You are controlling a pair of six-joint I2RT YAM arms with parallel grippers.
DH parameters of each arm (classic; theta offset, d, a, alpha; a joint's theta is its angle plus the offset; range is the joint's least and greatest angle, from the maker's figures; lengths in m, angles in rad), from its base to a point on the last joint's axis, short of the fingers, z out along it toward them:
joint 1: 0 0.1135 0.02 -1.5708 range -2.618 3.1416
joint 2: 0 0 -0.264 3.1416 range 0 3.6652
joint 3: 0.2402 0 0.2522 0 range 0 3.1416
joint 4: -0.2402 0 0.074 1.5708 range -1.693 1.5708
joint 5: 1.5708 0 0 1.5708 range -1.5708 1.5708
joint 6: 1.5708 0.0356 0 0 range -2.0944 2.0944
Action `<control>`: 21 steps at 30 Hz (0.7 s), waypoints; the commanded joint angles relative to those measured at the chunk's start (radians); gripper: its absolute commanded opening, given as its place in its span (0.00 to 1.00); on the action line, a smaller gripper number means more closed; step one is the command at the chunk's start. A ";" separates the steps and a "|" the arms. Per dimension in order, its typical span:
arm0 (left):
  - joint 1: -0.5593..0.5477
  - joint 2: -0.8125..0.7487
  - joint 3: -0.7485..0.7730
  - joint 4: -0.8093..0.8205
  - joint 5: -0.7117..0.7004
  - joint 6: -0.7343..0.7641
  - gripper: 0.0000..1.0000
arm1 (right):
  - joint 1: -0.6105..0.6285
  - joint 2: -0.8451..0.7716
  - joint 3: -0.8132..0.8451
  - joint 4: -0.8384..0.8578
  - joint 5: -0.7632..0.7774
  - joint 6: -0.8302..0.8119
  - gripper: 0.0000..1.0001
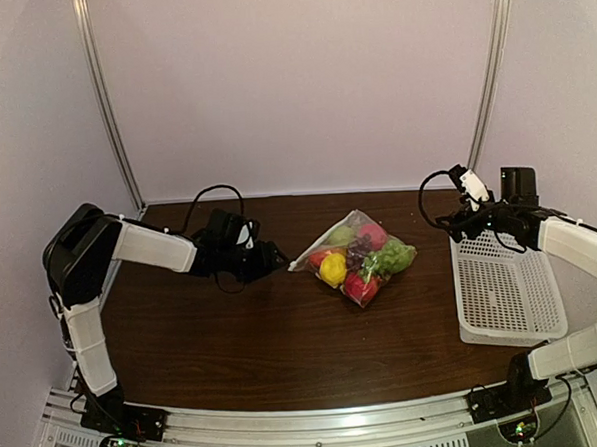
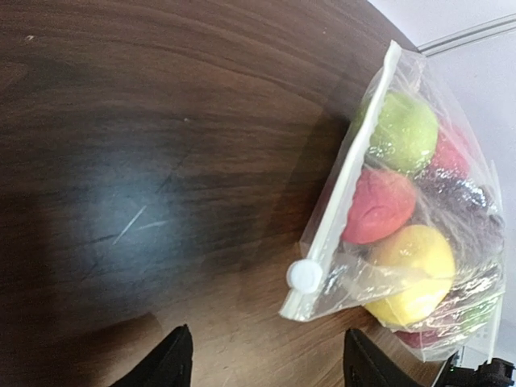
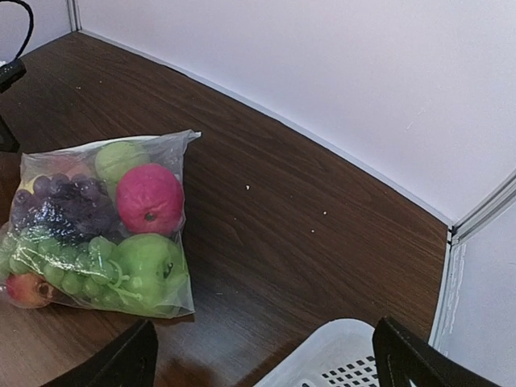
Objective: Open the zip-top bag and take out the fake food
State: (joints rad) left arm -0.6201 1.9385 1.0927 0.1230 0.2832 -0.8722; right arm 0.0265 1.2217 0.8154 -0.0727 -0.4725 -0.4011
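Clear plastic zip-top bag (image 1: 353, 259) lies flat on the dark wood table (image 1: 234, 337), roughly mid-table, between the two grippers. The fake food (image 2: 387, 205) is all inside: yellow lemon (image 1: 332, 270), pink fruit (image 3: 149, 197), green apple (image 3: 149, 262), purple grapes (image 3: 68, 205), green grapes (image 3: 60, 258). The white zip strip (image 2: 343, 173) runs along the bag's left edge and looks shut, with the slider (image 2: 305, 276) at its near end. Left gripper (image 2: 266, 363) sits just left of the bag, facing the zip edge, not touching, jaws apart and empty. Right gripper (image 3: 266, 363) is above the far-left corner of the white perforated basket (image 1: 507, 293), right of the bag, jaws apart and empty.
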 commanded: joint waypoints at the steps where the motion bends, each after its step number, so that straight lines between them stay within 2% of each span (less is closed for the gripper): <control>1: -0.001 0.062 0.064 0.180 0.091 -0.097 0.66 | -0.008 -0.033 0.050 -0.120 -0.010 -0.059 0.93; 5: -0.001 0.135 0.141 0.169 0.131 -0.092 0.66 | -0.007 -0.040 0.094 -0.243 0.105 -0.068 0.86; 9: -0.001 0.186 0.211 0.141 0.142 -0.095 0.67 | -0.012 -0.045 0.090 -0.337 0.153 -0.057 0.83; 13: -0.001 0.226 0.254 0.128 0.157 -0.113 0.65 | -0.043 -0.047 0.059 -0.362 0.219 -0.045 0.79; 21: -0.003 0.273 0.308 0.085 0.178 -0.140 0.64 | -0.106 -0.018 0.021 -0.388 0.320 -0.069 0.76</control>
State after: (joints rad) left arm -0.6201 2.1857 1.3609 0.2295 0.4435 -1.0004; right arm -0.0696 1.1900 0.8516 -0.4076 -0.2367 -0.4496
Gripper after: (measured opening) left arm 0.639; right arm 0.769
